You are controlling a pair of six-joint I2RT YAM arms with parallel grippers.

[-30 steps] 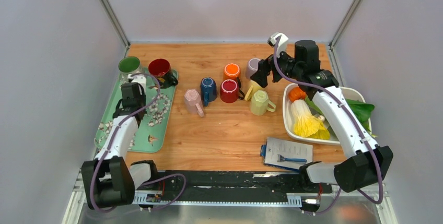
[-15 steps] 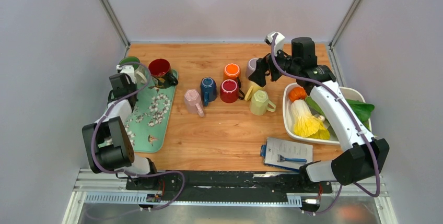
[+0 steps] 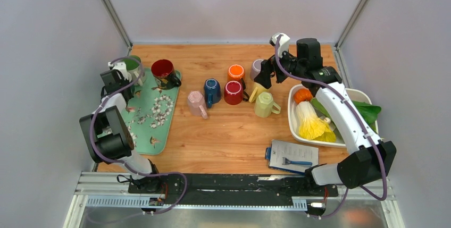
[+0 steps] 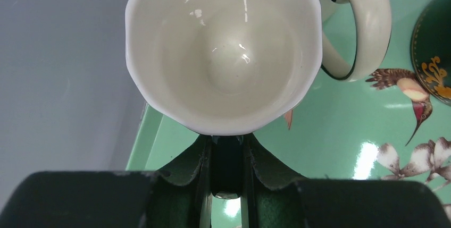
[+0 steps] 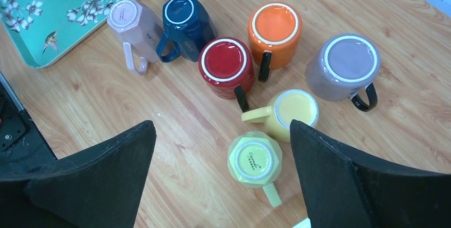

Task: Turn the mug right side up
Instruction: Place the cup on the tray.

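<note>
Left gripper (image 4: 227,145) fingers clamped on dark handle of mug with white inside, at far corner of green flower tray (image 4: 340,132). Mug empty, mouth facing wrist camera.

Right gripper (image 5: 220,127) fingers wide apart, holding nothing, above mugs on table (image 5: 175,132).

Red mug (image 5: 226,63), orange mug (image 5: 274,26), blue mug (image 5: 183,13) bottoms up.

Lime mug (image 5: 252,159) bottom has writing, too small to read.
</note>
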